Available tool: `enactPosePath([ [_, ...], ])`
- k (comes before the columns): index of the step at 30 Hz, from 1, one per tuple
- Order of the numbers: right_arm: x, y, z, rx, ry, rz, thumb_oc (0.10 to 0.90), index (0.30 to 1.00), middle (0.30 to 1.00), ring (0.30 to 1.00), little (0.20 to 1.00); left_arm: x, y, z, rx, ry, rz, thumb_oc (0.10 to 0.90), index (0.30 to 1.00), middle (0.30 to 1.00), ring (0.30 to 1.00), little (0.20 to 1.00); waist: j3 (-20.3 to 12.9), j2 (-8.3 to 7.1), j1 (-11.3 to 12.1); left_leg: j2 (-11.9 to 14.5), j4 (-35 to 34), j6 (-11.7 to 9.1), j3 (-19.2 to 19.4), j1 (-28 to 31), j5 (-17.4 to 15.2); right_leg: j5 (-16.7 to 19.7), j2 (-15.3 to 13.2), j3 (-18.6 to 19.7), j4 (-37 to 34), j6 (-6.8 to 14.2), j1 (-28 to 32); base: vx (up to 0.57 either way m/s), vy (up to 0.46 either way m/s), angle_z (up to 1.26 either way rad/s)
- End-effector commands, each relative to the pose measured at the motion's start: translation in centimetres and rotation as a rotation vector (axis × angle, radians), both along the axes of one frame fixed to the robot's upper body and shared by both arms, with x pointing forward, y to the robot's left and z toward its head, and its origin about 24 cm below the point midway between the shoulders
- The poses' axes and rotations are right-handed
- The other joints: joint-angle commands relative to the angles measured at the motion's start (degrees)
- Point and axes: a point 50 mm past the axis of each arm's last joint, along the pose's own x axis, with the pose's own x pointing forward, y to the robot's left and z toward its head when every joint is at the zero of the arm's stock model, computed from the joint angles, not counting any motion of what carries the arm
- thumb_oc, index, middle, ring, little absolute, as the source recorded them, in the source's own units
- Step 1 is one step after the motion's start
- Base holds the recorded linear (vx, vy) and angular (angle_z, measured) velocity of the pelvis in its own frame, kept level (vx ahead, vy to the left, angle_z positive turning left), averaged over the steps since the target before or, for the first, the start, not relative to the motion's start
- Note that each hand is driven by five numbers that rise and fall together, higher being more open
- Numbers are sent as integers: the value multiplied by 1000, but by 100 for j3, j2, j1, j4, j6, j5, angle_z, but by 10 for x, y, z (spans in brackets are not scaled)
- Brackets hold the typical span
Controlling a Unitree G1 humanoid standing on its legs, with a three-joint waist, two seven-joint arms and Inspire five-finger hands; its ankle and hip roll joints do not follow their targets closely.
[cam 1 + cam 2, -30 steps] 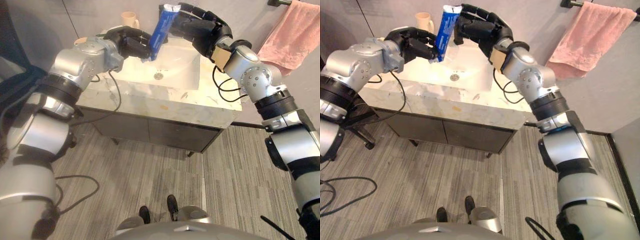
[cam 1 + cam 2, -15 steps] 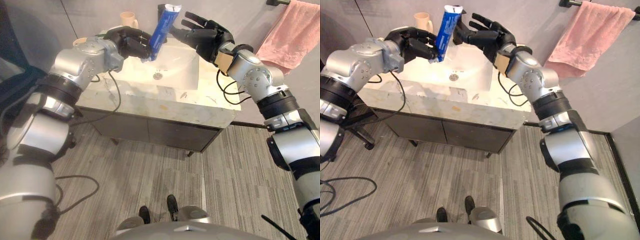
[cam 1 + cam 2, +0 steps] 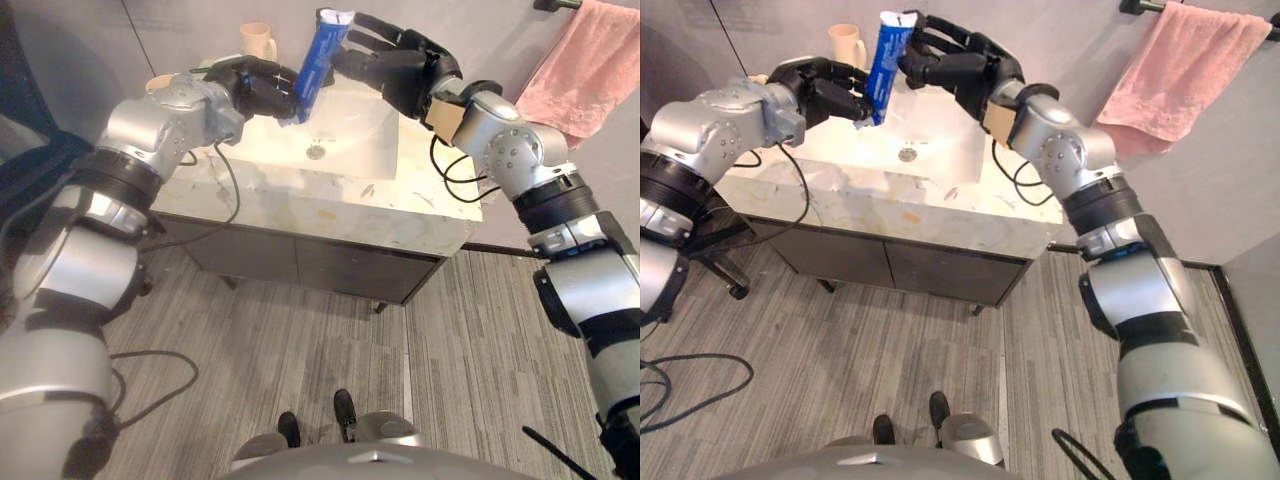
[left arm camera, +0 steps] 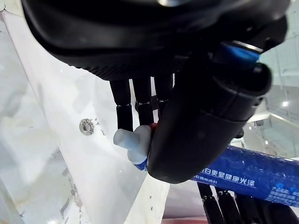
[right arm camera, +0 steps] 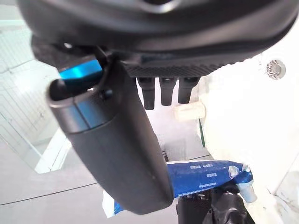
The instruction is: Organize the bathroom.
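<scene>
In the left eye view, the left hand (image 3: 262, 87) gripped the cap end of a blue tube (image 3: 318, 62) above the sink (image 3: 365, 140). The tube stood nearly upright, its long axis leaning away from that hand toward the right hand (image 3: 395, 68), whose fingers were open beside the crimped top end.

The right eye view showed the same: both hands were at the tube, each at one end, with a cup (image 3: 847, 44) on the worktop (image 3: 940, 215) beyond the left hand and a pink towel (image 3: 1175, 75) hanging well off past the right arm.

In the left wrist view, the thumb and fingers pinched the tube just beside its white cap (image 4: 133, 140).

In the right wrist view, the tube lay clear of the fingertips, the thumb in front of it.
</scene>
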Motion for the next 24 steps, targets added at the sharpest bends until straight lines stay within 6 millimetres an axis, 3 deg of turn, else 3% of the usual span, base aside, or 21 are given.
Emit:
enactPosePath([
  [1, -9, -6, 69, 44, -269, -32, 800, 900, 900, 900, 900, 0, 3, 47, -16, -169, 18, 400, 300, 300, 300, 300, -1294, 46, 141, 72, -11, 11, -71, -18, -322, -502, 26, -468, -49, 463, 178, 0, 0, 0],
  [9, -10, -3, 70, 90, -238, 12, 800, 900, 900, 900, 900, 0, 4, 49, -20, -167, 24, 400, 300, 300, 300, 300, -1327, 42, 135, 78, -11, 11, -64, -6, -331, -508, 15, -466, -49, 466, 192, 0, 0, 0],
  [17, -7, -5, 58, 17, -198, -1, 800, 900, 900, 900, 900, -1, 11, 48, -21, -156, 33, 400, 300, 300, 300, 300, -1353, 34, 161, 88, -11, -10, -59, -10, -321, -512, 14, -515, -49, 472, 196, 15, -3, 0],
  [24, -14, -19, 71, 26, -217, 9, 800, 900, 900, 900, 900, -4, 19, 56, -34, -189, 72, 400, 300, 300, 300, 300, -1338, 36, 113, 103, -11, -4, -44, -62, -327, -505, 15, -532, -49, 455, 147, -5, -1, 0],
])
